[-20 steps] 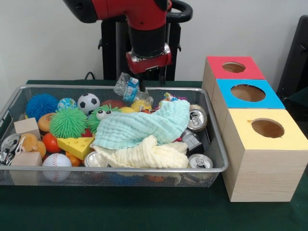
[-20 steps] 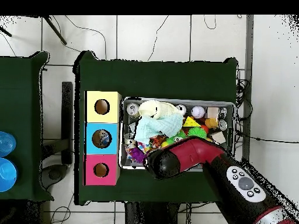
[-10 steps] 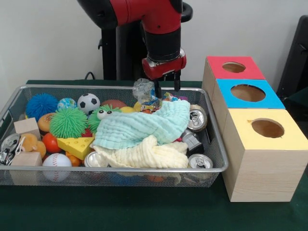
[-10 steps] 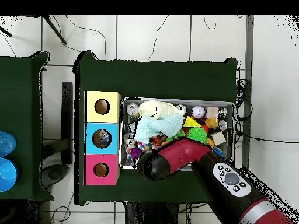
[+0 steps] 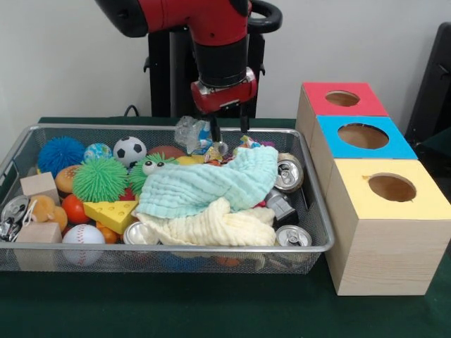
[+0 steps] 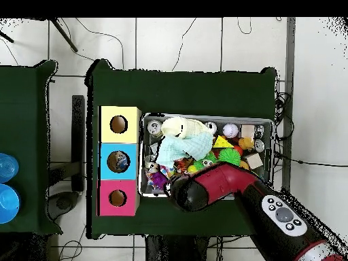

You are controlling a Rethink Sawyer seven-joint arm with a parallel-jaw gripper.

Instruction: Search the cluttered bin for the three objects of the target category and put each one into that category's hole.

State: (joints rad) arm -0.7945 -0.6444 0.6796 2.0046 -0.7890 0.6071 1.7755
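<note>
In the front view my gripper (image 5: 228, 132) hangs over the back middle of the wire bin (image 5: 320, 232). A crumpled clear plastic bottle (image 5: 190, 132) clings to the finger on the picture's left, low over the toys, and the gripper is wide open. Three boxes stand to the right: red-topped (image 5: 359, 105), blue-topped (image 5: 391, 144) and yellow-topped (image 5: 423, 201), each with a round hole. In the overhead view the arm (image 6: 189, 192) hides the gripper and the bottle. Something lies inside the blue box's hole (image 6: 119, 162).
A mint cloth (image 5: 204, 184) and a cream cloth (image 5: 211, 225) cover the bin's middle. Drink cans (image 5: 289, 174) lie on the right. Balls, a spiky green ball (image 5: 100, 178), a cheese wedge (image 5: 111, 213) and wooden blocks (image 5: 39, 186) fill the left.
The gripper swung right towards the boxes, then came back left over the bin's rear. The bottle moved along with it each time.
</note>
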